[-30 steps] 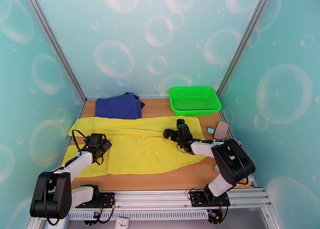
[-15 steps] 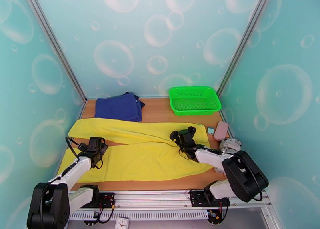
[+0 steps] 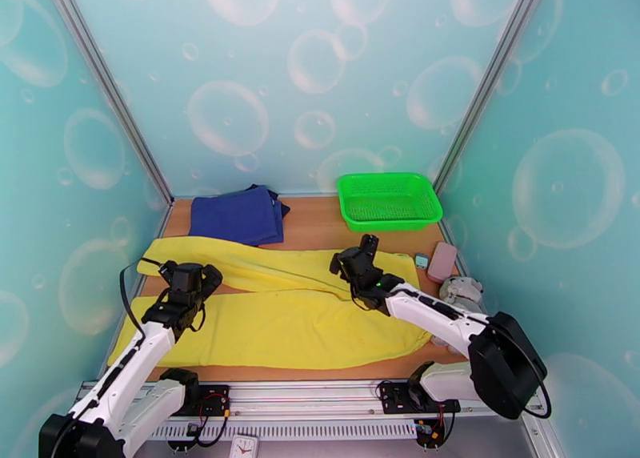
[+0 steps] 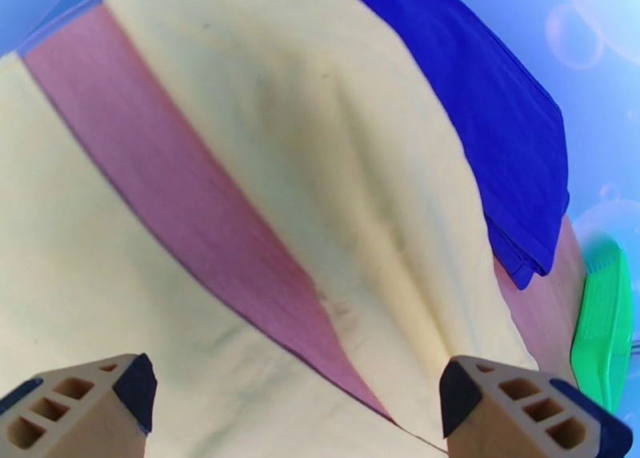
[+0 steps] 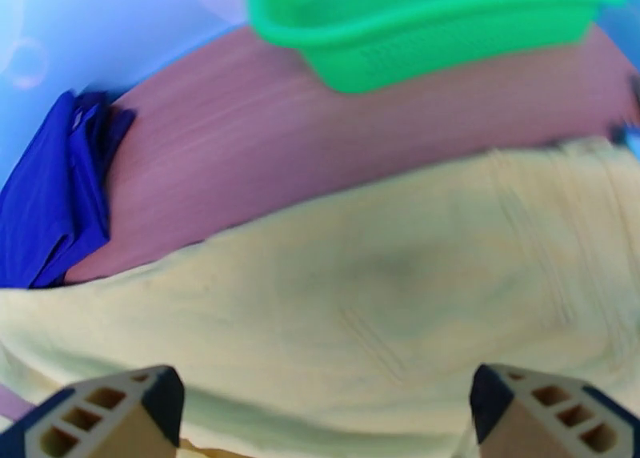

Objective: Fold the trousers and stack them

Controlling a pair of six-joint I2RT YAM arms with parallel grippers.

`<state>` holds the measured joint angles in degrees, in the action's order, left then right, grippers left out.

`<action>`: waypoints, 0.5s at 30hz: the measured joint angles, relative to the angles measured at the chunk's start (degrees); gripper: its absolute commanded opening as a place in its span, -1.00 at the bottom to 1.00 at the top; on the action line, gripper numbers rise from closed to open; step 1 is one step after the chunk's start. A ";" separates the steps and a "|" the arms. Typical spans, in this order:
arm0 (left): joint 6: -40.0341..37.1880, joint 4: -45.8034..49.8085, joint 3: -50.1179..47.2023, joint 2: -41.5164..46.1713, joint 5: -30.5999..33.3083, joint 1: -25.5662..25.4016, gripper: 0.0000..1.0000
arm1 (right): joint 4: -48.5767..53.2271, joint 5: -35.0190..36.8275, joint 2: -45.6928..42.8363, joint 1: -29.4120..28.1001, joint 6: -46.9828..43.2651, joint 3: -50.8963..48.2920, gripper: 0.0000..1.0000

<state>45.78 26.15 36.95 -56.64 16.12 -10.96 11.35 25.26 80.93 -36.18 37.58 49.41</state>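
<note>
The yellow trousers [image 3: 280, 323] lie flat across the wooden table, waist at the right and both legs running left, with a wedge of bare wood between the legs. My left gripper [image 3: 190, 279] hangs open over that gap near the leg ends; in the left wrist view its gripper [image 4: 300, 395] holds nothing and the far leg [image 4: 360, 171] lies ahead. My right gripper [image 3: 356, 261] stands open above the far edge of the waist end. The right wrist view has the open gripper [image 5: 324, 403] over the yellow cloth [image 5: 400, 291].
A folded navy cloth [image 3: 238, 215] lies at the back left, touching the far leg. A green basket [image 3: 388, 201] stands at the back right. A pink object [image 3: 442, 261], a small teal item [image 3: 421, 260] and a grey thing [image 3: 460, 290] sit along the right edge.
The trousers have slid toward the near edge and their legs have parted at the left. Both arms have stretched forward, and both grippers have stayed open.
</note>
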 measured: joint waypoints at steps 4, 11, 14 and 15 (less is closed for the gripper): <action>-6.21 0.46 3.72 -1.33 -3.34 -0.74 0.99 | -4.96 -2.10 3.85 -4.81 -12.33 1.88 0.99; -12.04 6.43 9.68 -4.26 -4.33 -1.01 0.98 | -14.32 -7.72 4.44 -7.04 -21.20 -5.33 0.99; -14.69 4.61 14.34 -9.25 -2.97 -0.50 0.99 | -16.17 -8.92 3.67 -5.03 -21.38 -7.04 0.99; -15.56 2.51 14.38 -9.99 -2.86 0.09 0.99 | -16.92 -9.73 2.64 -3.63 -21.20 -8.04 0.99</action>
<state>30.22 28.67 51.33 -66.63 13.26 -10.87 -5.56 15.53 83.57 -39.81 16.38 41.36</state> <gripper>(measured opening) 0.992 0.994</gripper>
